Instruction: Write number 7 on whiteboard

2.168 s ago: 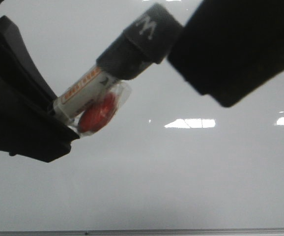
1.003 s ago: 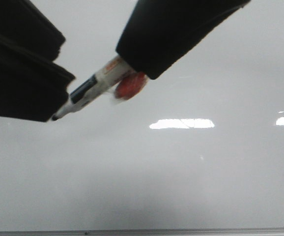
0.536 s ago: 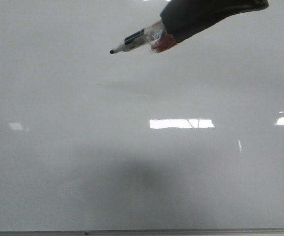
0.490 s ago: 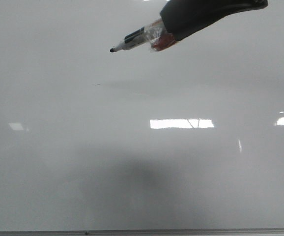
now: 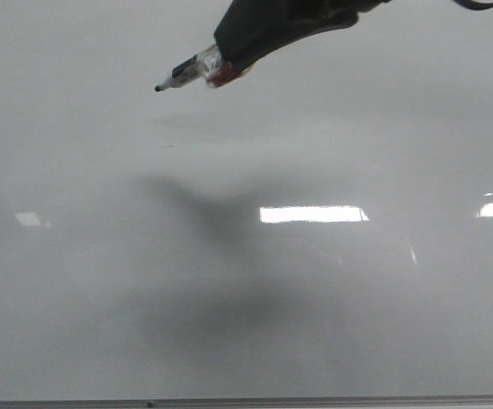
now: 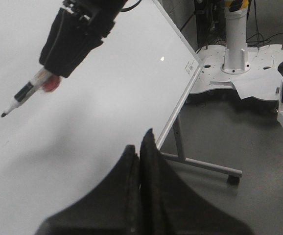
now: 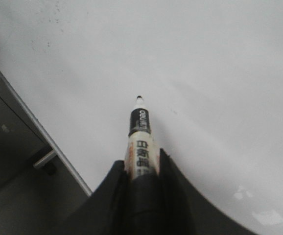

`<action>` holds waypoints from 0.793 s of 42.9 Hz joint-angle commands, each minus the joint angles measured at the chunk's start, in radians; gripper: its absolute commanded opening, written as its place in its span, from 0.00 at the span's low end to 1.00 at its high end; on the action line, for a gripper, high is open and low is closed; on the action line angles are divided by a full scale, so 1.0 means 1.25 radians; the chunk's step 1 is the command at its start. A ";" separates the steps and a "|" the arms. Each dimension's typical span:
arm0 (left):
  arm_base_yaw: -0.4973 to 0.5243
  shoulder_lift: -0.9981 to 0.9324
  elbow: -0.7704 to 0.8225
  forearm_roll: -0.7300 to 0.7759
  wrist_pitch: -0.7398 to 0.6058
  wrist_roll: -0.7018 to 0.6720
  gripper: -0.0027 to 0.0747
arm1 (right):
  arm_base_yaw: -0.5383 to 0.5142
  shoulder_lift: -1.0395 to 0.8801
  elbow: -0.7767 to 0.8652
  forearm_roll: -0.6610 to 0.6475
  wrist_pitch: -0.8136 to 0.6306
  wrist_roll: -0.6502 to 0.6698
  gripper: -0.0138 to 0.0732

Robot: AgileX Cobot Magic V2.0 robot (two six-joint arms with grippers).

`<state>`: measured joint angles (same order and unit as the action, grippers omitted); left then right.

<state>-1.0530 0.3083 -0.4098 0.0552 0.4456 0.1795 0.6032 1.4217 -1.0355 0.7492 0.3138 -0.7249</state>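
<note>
— Up at eleven o'clock on the whiteboard point(image 5: 255, 307), what is that dark thing coming in from twelve?

— The right gripper point(image 5: 229, 64), clamped on a marker point(image 5: 182, 77). The cap is off and the black tip points toward nine o'clock. In the right wrist view the fingers point(image 7: 168, 181) press the barrel from both sides.

— Is the tip on the board?

— I judge not. A soft shadow lies well apart from the nib, so it seems to hover. No number 7 is drawn; the surface shows only glare patches and a tiny speck.

— And the other arm?

— The left gripper point(image 6: 140, 147) is raised, at six o'clock of the board's side edge, its jaws pressed together on nothing.

— What could spoil this?

— The board is glossy and tilted on a stand. Push too hard and the nib may skid or the board may rock, bending the top bar. Press too lightly and the stroke would skip. The marker is held near its back end, so contact could twist it in the grip and slant the downstroke wrongly.
</note>
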 commanded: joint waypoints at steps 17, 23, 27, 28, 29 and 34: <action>-0.005 0.005 -0.021 -0.008 -0.063 -0.007 0.01 | -0.013 0.138 -0.129 0.018 -0.086 -0.001 0.09; -0.005 0.005 -0.021 -0.008 -0.063 -0.007 0.01 | -0.051 0.117 -0.078 0.018 -0.121 0.000 0.09; -0.005 0.005 -0.021 -0.008 -0.063 -0.007 0.01 | -0.090 0.087 -0.031 0.018 -0.117 0.000 0.09; -0.005 0.005 -0.021 -0.008 -0.063 -0.007 0.01 | -0.102 0.077 -0.021 0.018 -0.117 0.000 0.09; -0.005 0.005 -0.021 -0.008 -0.063 -0.007 0.01 | -0.110 0.068 -0.007 0.018 -0.117 0.000 0.09; -0.005 0.005 -0.021 -0.008 -0.063 -0.007 0.01 | -0.145 0.028 0.040 0.017 -0.114 -0.001 0.09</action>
<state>-1.0530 0.3083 -0.4098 0.0552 0.4456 0.1795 0.4673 1.5138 -0.9956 0.7664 0.2877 -0.7249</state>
